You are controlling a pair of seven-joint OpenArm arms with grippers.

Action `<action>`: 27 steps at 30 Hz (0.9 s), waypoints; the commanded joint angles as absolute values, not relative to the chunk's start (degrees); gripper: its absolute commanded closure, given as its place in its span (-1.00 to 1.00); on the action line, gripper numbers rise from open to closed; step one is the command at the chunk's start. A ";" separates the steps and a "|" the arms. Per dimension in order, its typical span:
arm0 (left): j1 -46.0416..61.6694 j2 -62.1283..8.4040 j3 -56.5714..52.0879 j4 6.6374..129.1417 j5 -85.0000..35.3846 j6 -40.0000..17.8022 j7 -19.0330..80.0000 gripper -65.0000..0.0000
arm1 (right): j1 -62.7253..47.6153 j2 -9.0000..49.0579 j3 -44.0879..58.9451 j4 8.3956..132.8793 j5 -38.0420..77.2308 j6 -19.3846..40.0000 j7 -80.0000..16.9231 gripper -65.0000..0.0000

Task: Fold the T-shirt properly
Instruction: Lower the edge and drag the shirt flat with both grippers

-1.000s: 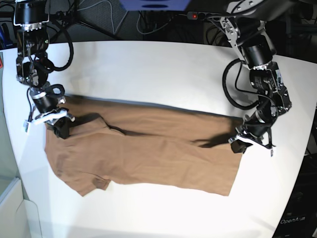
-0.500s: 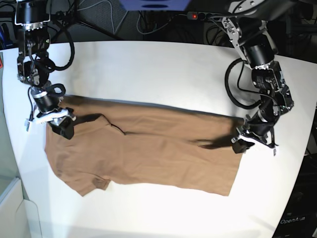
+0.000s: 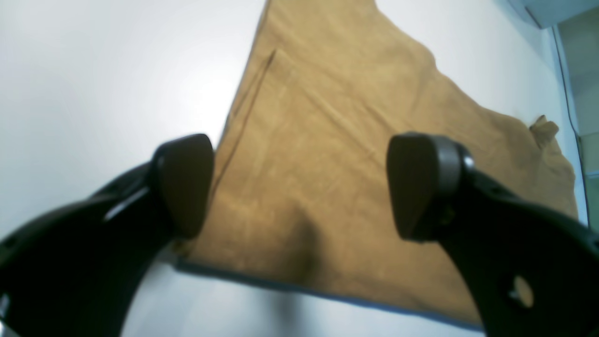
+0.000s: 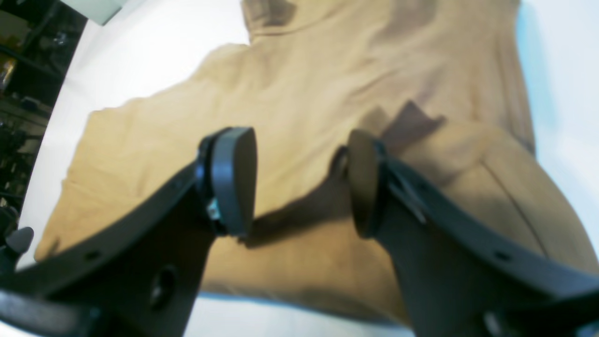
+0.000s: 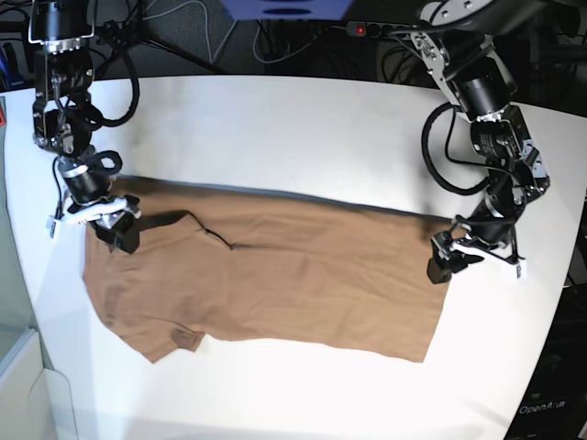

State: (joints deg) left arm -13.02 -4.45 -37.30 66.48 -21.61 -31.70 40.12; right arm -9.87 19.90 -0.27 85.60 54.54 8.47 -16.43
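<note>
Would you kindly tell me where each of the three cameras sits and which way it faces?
Base: high above the table, looking down on the T-shirt and both arms.
Left wrist: behind the open left end effector, facing along the shirt from its hem.
Right wrist: behind the open right end effector, facing the shirt's shoulder area.
All three share the T-shirt.

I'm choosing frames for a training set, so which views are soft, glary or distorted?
Left wrist view: the open black left end effector is blurred and glare whitens the table. Right wrist view: soft throughout; the right end effector shadows the plain tan-brown cotton T-shirt. Base view: sharpest, though the wide lens bows the table edges.
</note>
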 commanded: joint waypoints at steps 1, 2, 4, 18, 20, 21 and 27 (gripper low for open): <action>-14.29 -4.97 -37.14 67.56 -22.55 -32.40 39.25 -0.69 | -9.36 20.70 0.31 86.46 55.08 8.84 -15.08 0.10; -14.29 -4.88 -37.05 67.56 -22.73 -32.40 39.25 -0.63 | -9.45 20.70 0.31 86.29 55.08 8.84 -15.08 0.22; -14.29 -4.70 -37.05 67.56 -22.73 -32.40 39.43 -0.43 | -9.63 20.70 0.40 85.05 55.08 8.84 -15.08 0.54; -14.81 -4.79 -36.97 66.42 -20.97 -31.87 39.34 0.94 | -9.54 20.70 0.31 81.98 55.08 8.75 -15.25 0.97; -15.43 -4.79 -36.97 64.31 -18.77 -31.87 39.08 0.94 | -9.19 20.70 0.31 79.96 55.08 8.75 -15.16 0.97; -16.40 -4.79 -36.97 62.81 -17.45 -31.87 38.99 0.94 | -9.10 20.70 0.22 79.16 55.08 8.75 -15.08 0.98; -19.82 -4.79 -37.14 55.60 -10.77 -31.87 39.43 0.94 | -9.10 21.76 0.22 78.73 55.08 8.84 -15.16 0.98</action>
State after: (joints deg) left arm -18.70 -4.27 -37.08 54.85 -10.31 -31.55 40.01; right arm -9.72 20.82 -0.16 77.73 54.57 8.03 -16.16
